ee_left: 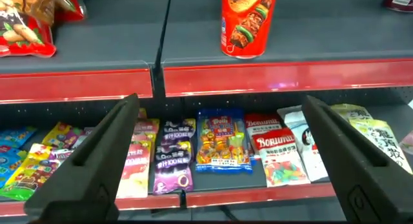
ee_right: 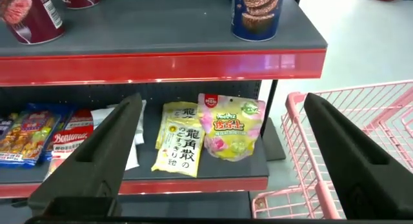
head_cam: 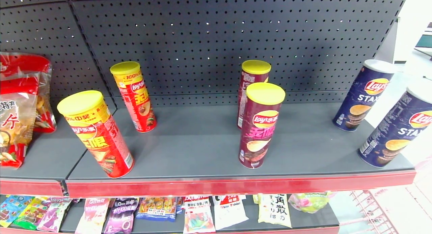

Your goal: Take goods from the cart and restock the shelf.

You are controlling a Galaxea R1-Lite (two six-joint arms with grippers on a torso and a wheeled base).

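1. Our left gripper [ee_left: 219, 102] hangs with its jaws spread wide and empty, facing the snack bags [ee_left: 219, 143] on the lower tier.
2. Our right gripper [ee_right: 222, 100], also spread and empty, is near the pink cart [ee_right: 293, 130] at the shelf's right end.
3. Farther up, the shelf [head_cam: 202, 143] carries red cans [head_cam: 98, 134], maroon cans [head_cam: 260, 126] and blue cans [head_cam: 362, 95], all standing.

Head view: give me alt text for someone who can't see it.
A grey shelf holds two red chip cans at left, two maroon cans in the middle and two dark blue cans at right, all standing. Snack bags sit far left; sweet packets line the lower shelf.
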